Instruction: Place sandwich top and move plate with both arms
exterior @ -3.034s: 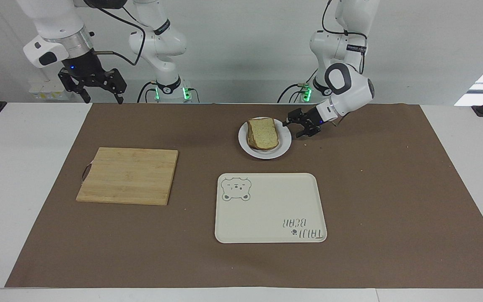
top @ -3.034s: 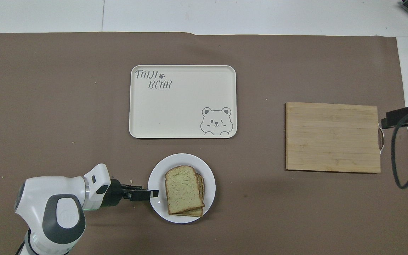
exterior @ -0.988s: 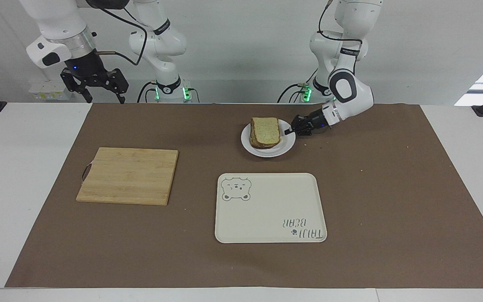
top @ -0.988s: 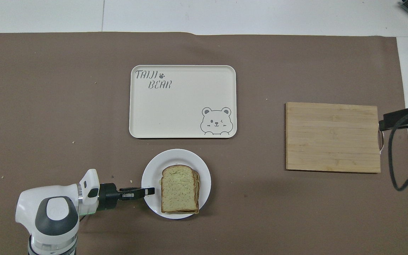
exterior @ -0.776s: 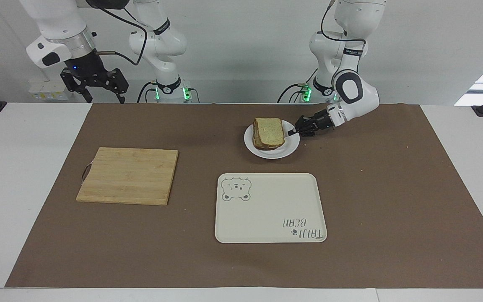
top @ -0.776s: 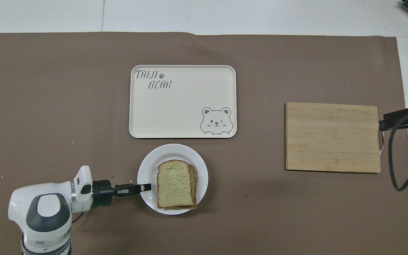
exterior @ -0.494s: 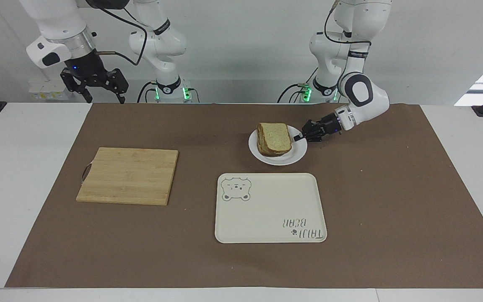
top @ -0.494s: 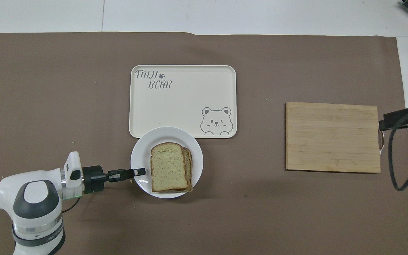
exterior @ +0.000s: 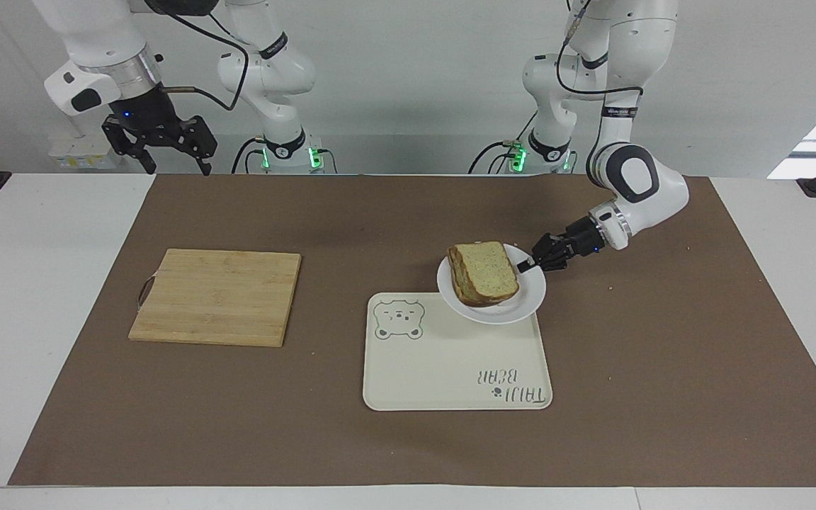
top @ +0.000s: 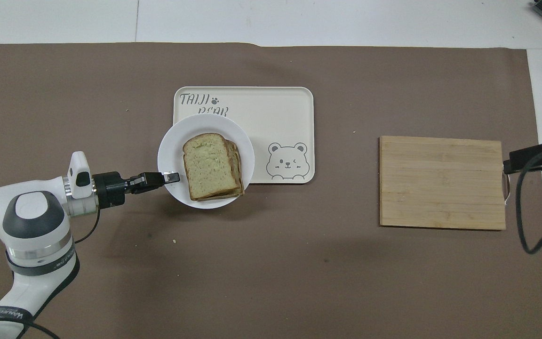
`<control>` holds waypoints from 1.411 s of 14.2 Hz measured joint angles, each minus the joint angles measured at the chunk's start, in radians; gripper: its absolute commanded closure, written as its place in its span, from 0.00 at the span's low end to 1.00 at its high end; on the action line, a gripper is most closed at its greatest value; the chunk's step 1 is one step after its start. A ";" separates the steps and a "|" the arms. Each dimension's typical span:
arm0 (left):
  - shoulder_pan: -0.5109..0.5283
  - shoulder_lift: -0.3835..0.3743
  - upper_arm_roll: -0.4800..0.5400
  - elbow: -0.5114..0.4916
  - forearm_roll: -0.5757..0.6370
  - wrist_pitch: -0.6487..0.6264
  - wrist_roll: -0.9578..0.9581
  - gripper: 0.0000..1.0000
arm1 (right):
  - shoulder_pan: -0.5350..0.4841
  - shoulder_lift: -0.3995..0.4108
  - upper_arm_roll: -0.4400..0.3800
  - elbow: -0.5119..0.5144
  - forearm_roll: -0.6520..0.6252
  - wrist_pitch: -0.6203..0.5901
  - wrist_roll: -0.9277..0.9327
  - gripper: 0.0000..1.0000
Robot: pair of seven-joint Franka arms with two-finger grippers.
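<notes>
Gripping the rim of the plate [exterior: 491, 312] [top: 173, 141], the left gripper [exterior: 525, 265] [top: 172, 177] has its fingers clamped together on the plate edge that faces the left arm's end of the table. The plate is raised and hangs over the corner of the tray [exterior: 443, 368] [top: 280, 110] that is nearest the robots and toward the left arm's end; part of the plate overhangs the tray edge above the brown mat [exterior: 663, 340] [top: 299, 263]. The sandwich top [exterior: 487, 270] [top: 207, 162] lies flat on the plate as the upper slice of a small stack, with another slice showing just under its edge.

The tray rests on the mat, its bear drawing [exterior: 399, 319] [top: 287, 161] uncovered, its printed lettering [exterior: 511, 386] [top: 200, 100] partly hidden by the plate in the overhead view.

The right gripper [exterior: 167, 150] waits above the table edge at the right arm's end, fingers spread apart and holding nothing. The cutting board [exterior: 217, 296] [top: 442, 182] lies on the mat toward the right arm's end, well apart from the tray.
</notes>
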 measured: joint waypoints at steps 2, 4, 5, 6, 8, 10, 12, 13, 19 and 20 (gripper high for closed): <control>0.024 0.068 -0.005 0.079 0.001 0.003 -0.040 1.00 | 0.000 0.000 0.000 0.000 0.000 0.000 0.000 0.00; 0.034 0.126 -0.008 0.140 0.000 0.007 -0.054 1.00 | 0.000 0.000 0.000 0.000 0.000 0.000 0.000 0.00; 0.037 0.151 -0.009 0.172 0.000 0.008 -0.069 1.00 | 0.000 0.000 0.000 0.000 0.000 0.000 0.000 0.00; 0.042 0.175 -0.013 0.208 0.001 0.009 -0.090 1.00 | 0.000 0.000 0.000 0.000 0.000 0.000 0.000 0.00; 0.052 0.208 -0.041 0.274 0.041 0.010 -0.135 1.00 | 0.000 0.000 0.000 0.000 0.000 0.000 0.000 0.00; 0.053 0.238 -0.073 0.347 0.144 0.022 -0.238 1.00 | 0.000 0.000 0.000 0.000 0.000 0.000 0.000 0.00; 0.053 0.257 -0.093 0.383 0.178 0.024 -0.270 1.00 | 0.000 0.000 0.000 -0.001 0.000 0.000 0.000 0.00; 0.052 0.262 -0.100 0.389 0.188 0.024 -0.270 1.00 | 0.000 0.000 0.000 -0.001 0.000 0.000 0.000 0.00; -0.013 0.270 -0.114 0.391 0.214 0.069 -0.279 1.00 | 0.000 0.000 0.000 -0.001 0.000 0.000 0.000 0.00; -0.015 0.271 -0.114 0.391 0.234 0.071 -0.280 1.00 | 0.000 0.000 0.000 -0.001 0.000 0.000 0.000 0.00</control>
